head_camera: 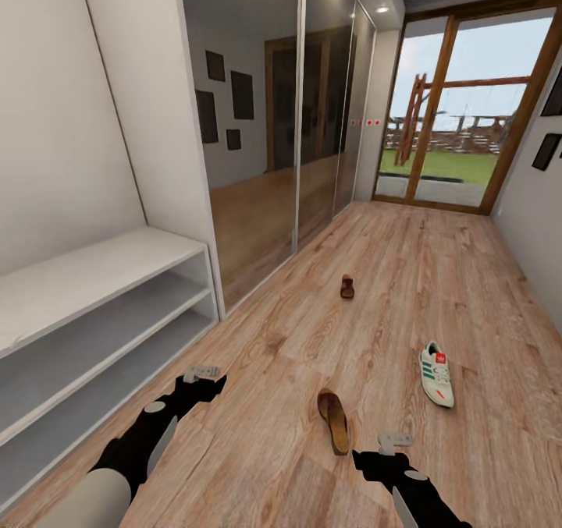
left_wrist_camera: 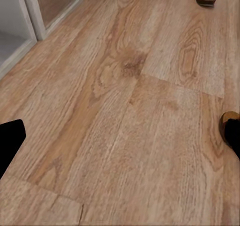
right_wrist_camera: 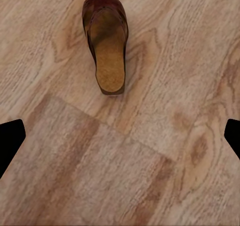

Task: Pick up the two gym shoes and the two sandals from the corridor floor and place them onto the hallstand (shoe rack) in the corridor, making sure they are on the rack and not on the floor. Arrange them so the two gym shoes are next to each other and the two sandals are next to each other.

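Observation:
One dark brown sandal [head_camera: 334, 420] lies on the corridor floor [head_camera: 437, 278] between my two arms, and it lies just beyond my right gripper [right_wrist_camera: 120, 141] as the sandal [right_wrist_camera: 106, 41] in the right wrist view. The other sandal [head_camera: 347, 286] lies farther down the corridor. A white gym shoe [head_camera: 437, 373] with green stripes lies to the right. The pale-grey hallstand [head_camera: 117, 278] with two open tiers stands at the left. My left gripper [head_camera: 203, 373] hovers open over bare floor near the hallstand's corner. My right gripper [head_camera: 394, 439] is open, just short of the near sandal.
Mirrored wardrobe doors [head_camera: 265, 122] run along the left wall beyond the hallstand. A glass door [head_camera: 460, 107] closes the corridor's far end. A grey wall [head_camera: 538, 232] bounds the right side. Open floor stretches between the shoes.

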